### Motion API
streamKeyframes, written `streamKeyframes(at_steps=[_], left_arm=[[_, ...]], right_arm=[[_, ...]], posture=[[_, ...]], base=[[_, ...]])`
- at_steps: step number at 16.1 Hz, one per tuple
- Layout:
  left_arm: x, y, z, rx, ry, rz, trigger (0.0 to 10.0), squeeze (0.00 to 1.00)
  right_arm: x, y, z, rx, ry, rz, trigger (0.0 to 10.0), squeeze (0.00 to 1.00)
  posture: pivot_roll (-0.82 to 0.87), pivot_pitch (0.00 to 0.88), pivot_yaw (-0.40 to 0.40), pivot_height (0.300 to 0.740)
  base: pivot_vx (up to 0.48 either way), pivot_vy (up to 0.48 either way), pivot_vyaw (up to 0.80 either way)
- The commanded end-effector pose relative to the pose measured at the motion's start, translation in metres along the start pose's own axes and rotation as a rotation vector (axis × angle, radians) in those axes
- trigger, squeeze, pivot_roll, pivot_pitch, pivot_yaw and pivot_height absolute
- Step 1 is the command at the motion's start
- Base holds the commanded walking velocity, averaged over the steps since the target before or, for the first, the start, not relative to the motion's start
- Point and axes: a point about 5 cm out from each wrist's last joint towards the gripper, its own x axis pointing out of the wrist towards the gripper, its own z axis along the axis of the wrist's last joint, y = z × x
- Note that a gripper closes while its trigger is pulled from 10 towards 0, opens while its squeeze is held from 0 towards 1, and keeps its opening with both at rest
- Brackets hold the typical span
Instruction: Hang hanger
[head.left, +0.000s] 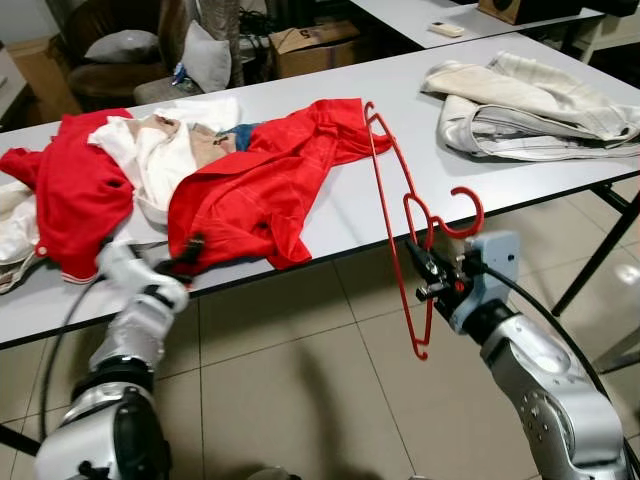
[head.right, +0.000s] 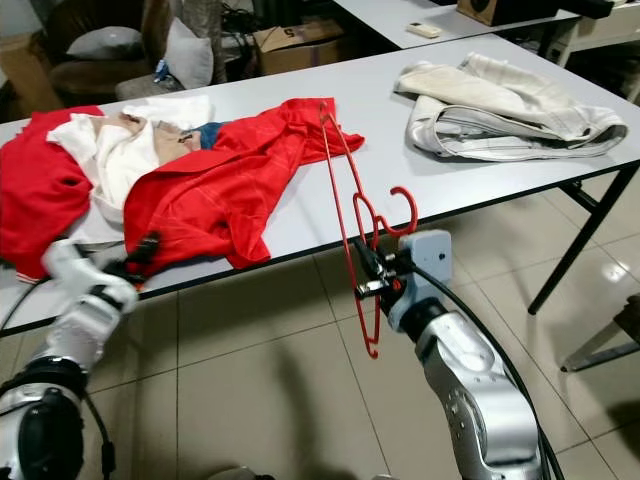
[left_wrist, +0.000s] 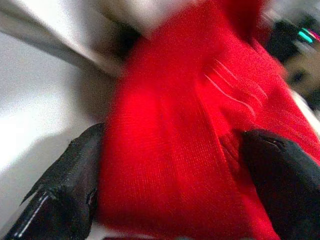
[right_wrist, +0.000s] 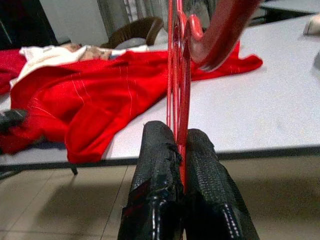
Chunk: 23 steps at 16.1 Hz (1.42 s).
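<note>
A thin red hanger stands on edge, its top over the white table and its lower part hanging below the front edge. My right gripper is shut on the hanger's wire near the hook, just in front of the table edge. A red shirt lies spread on the table, its hem drooping over the front edge. My left gripper sits at that hem. Its fingers stand apart with the red cloth between them.
More clothes are heaped at the table's left: a red garment and a white one. A pale jacket lies at the right. Behind the table are a cardboard box and a chair. A black table leg slants down at the right.
</note>
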Motion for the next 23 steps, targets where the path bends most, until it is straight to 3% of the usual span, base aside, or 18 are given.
streamKeyframes(at_steps=[1,2,3,4,8,10,13,18,20,23], left_arm=[[-0.002,-0.001,0.001,-0.02,0.005,-0.052,4.1,0.0],[-0.001,-0.003,0.001,-0.054,-0.011,-0.071,1.6,0.0],[-0.001,-0.003,0.001,-0.07,-0.019,-0.075,0.4,0.0],[-0.001,-0.005,0.004,-0.1,-0.043,-0.094,0.0,0.0],[-0.002,-0.007,0.017,-0.143,-0.14,-0.13,0.0,0.0],[-0.003,-0.006,0.014,-0.134,-0.123,-0.13,0.0,0.0],[-0.002,-0.012,0.003,-0.083,-0.058,-0.155,0.0,0.0],[0.0,-0.015,0.006,-0.061,-0.073,-0.138,0.0,0.0],[0.001,-0.014,0.019,-0.01,-0.116,-0.104,0.0,0.0],[0.008,-0.025,0.041,0.2,-0.122,-0.048,0.0,0.0]], right_arm=[[0.001,0.003,0.004,-0.001,-0.012,0.025,10.0,0.0],[0.001,0.001,0.004,-0.008,-0.013,0.021,10.0,0.0],[0.0,-0.001,0.004,0.0,-0.016,0.009,10.0,0.0],[0.0,-0.004,0.007,0.032,-0.035,-0.006,10.0,0.0],[0.004,0.001,0.009,0.041,-0.036,0.031,10.0,0.0],[0.002,-0.004,0.006,0.048,-0.035,-0.003,10.0,0.0],[0.008,0.004,0.009,0.063,-0.042,0.029,10.0,0.0],[0.008,0.0,0.008,0.055,-0.047,0.011,10.0,0.0],[0.011,0.004,0.012,0.053,-0.053,0.033,10.0,0.0],[0.007,-0.006,0.009,0.057,-0.055,-0.024,10.0,0.0]], posture=[[-0.1,0.0,0.124,0.74],[-0.1,0.0,0.133,0.74],[-0.1,0.0,0.134,0.74],[-0.1,0.0,0.134,0.74],[-0.1,0.0,0.126,0.74],[-0.1,0.0,0.131,0.74],[-0.09,0.0,0.124,0.74],[-0.09,0.0,0.122,0.74],[-0.1,0.0,0.126,0.74],[-0.09,0.0,0.132,0.74]], base=[[0.0,0.0,0.0],[0.0,0.0,0.0],[0.0,0.0,0.0],[0.0,0.0,0.0],[0.0,0.0,0.0],[0.0,0.0,0.0],[0.0,0.0,0.0],[0.0,0.0,0.0],[0.0,0.0,0.0],[0.0,0.0,0.0]])
